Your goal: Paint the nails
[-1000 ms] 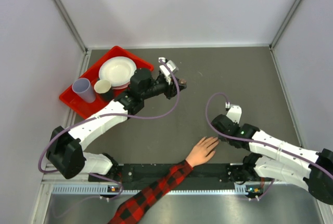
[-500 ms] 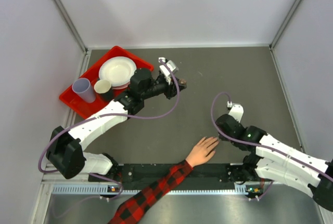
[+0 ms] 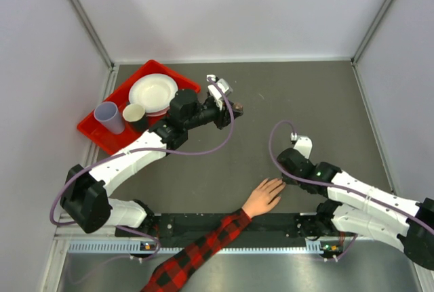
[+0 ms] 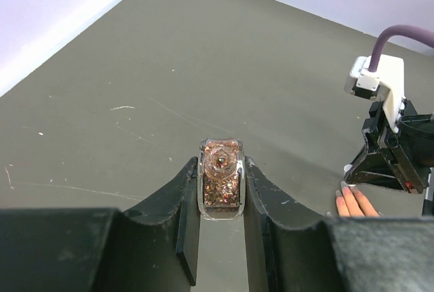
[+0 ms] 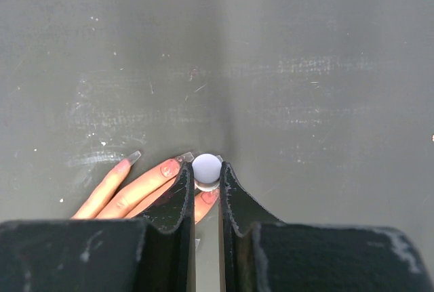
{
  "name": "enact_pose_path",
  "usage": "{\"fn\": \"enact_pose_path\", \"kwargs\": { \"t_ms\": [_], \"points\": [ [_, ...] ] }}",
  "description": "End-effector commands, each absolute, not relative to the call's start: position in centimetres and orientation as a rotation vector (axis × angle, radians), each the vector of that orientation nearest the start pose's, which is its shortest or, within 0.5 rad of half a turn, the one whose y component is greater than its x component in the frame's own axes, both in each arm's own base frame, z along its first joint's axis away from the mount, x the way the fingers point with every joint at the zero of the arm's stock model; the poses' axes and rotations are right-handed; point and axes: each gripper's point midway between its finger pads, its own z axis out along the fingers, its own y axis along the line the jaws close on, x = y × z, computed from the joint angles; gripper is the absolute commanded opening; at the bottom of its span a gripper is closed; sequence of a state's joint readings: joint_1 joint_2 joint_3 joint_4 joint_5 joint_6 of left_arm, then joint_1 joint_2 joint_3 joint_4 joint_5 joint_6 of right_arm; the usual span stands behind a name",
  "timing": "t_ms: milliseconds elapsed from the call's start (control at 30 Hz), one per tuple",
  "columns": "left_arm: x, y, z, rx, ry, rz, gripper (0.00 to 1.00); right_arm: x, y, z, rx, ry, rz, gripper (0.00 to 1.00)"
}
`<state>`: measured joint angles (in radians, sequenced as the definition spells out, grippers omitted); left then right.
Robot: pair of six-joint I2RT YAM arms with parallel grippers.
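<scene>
Our right fingers (image 5: 180,190) are hemmed in low and left. The hand (image 5: 129,194) lies flat on the bench (image 5: 325,68), its nails (image 5: 169,168) touching or just under the fingertips, and the cap (image 5: 207,167) fills the gap between them. Ahead of them and to their right we see only bare bench, so that way is free.

The bottle (image 4: 220,178) takes up the gap between our left fingers (image 4: 187,194). Open bench spreads ahead of these and to both sides. The one obstacle is the right arm (image 4: 393,143), well ahead and to their right. Behind them stands the tray (image 3: 102,133) with a plate (image 3: 152,92) and cups (image 3: 108,116).
</scene>
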<state>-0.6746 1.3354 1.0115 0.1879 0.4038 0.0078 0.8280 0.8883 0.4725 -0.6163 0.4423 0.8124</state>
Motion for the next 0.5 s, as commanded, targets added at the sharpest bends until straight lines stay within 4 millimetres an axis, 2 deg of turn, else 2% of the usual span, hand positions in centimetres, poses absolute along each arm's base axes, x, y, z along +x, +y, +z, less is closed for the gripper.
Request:
{"fn": "enact_pose_path", "kwargs": {
  "t_ms": [0, 200, 467],
  "points": [
    [30.2, -32.8, 30.5, 0.854, 1.443, -0.841, 0.00, 17.8, 11.7, 5.2, 0.171, 2.445, 0.117, 0.00],
    [30.2, -32.8, 30.4, 0.856, 1.444, -0.840, 0.00, 17.9, 10.8, 5.3, 0.215, 2.438, 0.053, 0.00],
    [30.3, -32.8, 30.2, 0.854, 1.450, -0.838, 0.00, 18.3, 10.8, 5.5, 0.217, 2.419, 0.044, 0.00]
  ]
}}
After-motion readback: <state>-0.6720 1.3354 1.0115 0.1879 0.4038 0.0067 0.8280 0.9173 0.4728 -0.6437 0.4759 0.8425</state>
